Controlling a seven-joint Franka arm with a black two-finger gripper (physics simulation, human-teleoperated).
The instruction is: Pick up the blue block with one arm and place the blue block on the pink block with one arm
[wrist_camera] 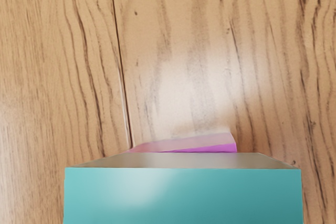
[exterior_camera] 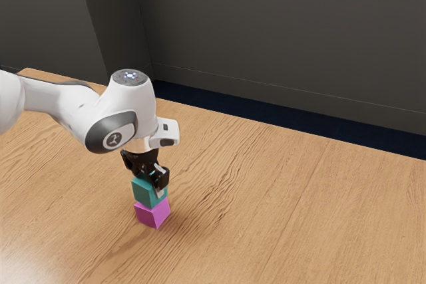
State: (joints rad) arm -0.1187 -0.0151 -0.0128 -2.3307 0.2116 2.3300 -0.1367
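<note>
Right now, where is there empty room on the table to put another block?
The table is bare wood from the pink block toward the exterior view's right. It's crowded at the stack: blue block on pink, gripper gripping it.

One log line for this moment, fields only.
tool: shut on blue block | blue block: sitting atop pink block | stage: placed, not yet released

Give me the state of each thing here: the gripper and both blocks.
gripper: shut on the blue block, gripping its upper part.
blue block: upright, sitting on top of the pink block, held from two sides.
pink block: flat on the table, carrying the blue block.
</note>
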